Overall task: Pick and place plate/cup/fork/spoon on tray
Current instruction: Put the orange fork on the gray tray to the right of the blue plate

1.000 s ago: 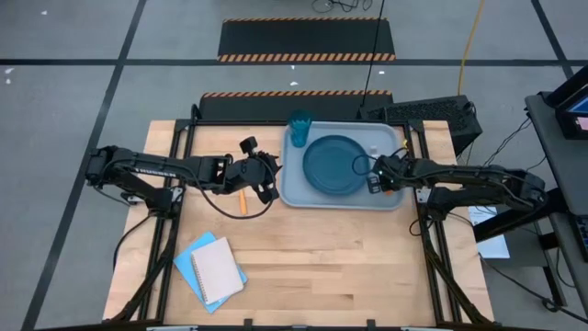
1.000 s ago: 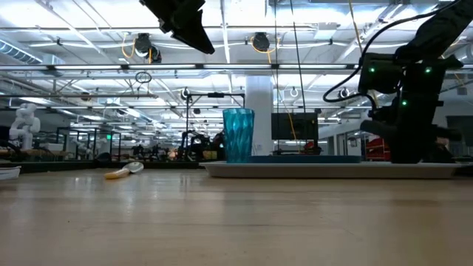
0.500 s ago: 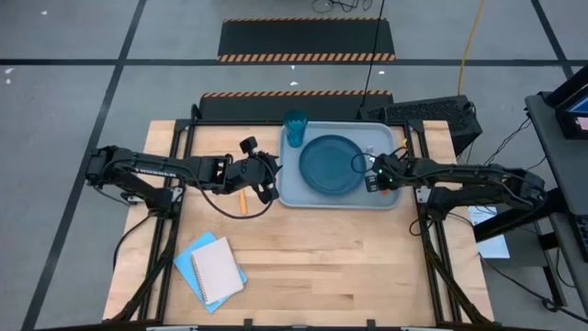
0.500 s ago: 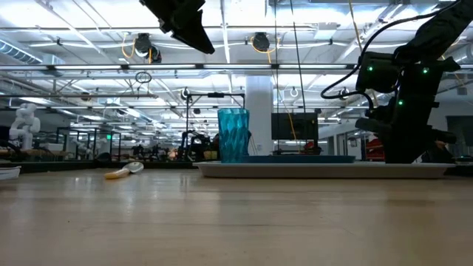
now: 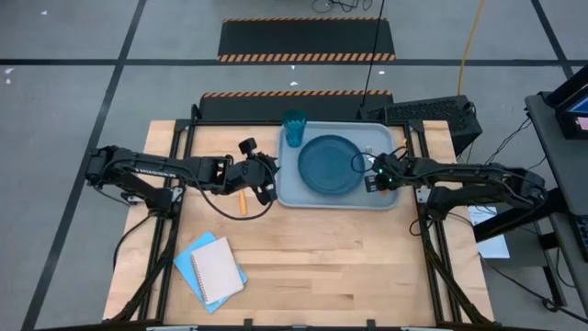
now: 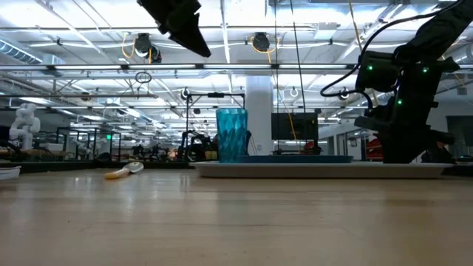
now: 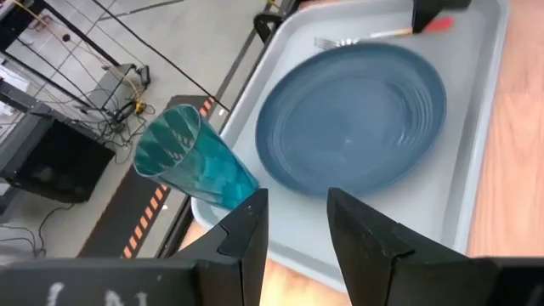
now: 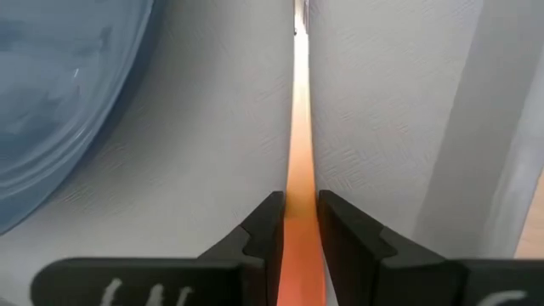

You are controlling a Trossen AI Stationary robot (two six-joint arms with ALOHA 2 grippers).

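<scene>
Jaws, right gripper point(image 8: 294, 223): I log them clamped on the red-orange handle of the fork point(image 8: 298, 144), low over the tray point(image 5: 289, 188) on its side away from the left arm. The fork's handle runs straight out between the two fingers point(image 8: 260, 231) along the tray floor; from the left wrist its tines reach the plate's far rim.

Jaws, left gripper point(image 7: 296, 223): I log them parted, holding nothing, raised above the worktop point(image 5: 312, 257) just beside the tray's edge nearest the left arm.

Tray: light grey-blue, on the far half of the worktop, between the two grippers.

Plate point(image 5: 330, 165): dark teal-blue, lying flat in the middle of the tray, beside the fork.

Cup point(image 5: 295, 128): teal tumbler, upright in the tray's far corner on the left-arm side, just beside the plate. In the low view it stands at that end of the tray.

Spoon point(image 5: 243, 201): orange-yellow handle, lying on bare worktop outside the tray, beneath the left arm's wrist, well apart from the plate.

Notebooks point(image 5: 211, 268): one blue, one white, stacked on the near part of the worktop, well apart from the tray.
</scene>
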